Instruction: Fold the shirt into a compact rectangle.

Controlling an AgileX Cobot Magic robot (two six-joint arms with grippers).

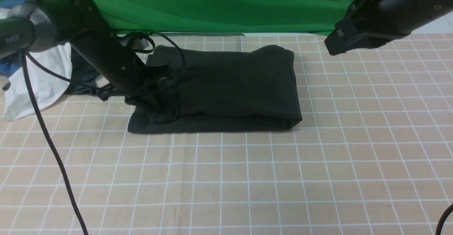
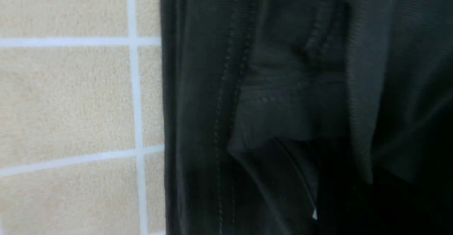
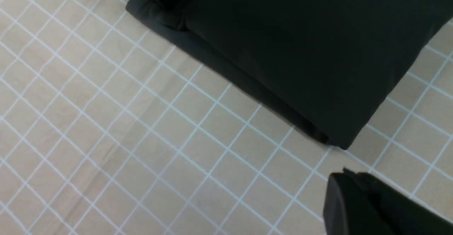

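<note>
- The checked counter (image 1: 226, 178) carries everything.
- The black shirt (image 1: 230, 86), folded, lies at the counter's far middle.
- Left fingers (image 1: 155, 109) are pinched on the shirt's left edge.
- Right fingers (image 3: 357, 206) hang closed, empty, above the counter.

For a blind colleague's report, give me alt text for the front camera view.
A black shirt, folded into a rough rectangle, lies on a checked tablecloth. The left arm's fingers pinch its left end; the right arm hangs above, apart.

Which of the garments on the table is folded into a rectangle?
The black shirt in the middle. The white garment and the dark garment beside it lie crumpled at the left edge.
</note>
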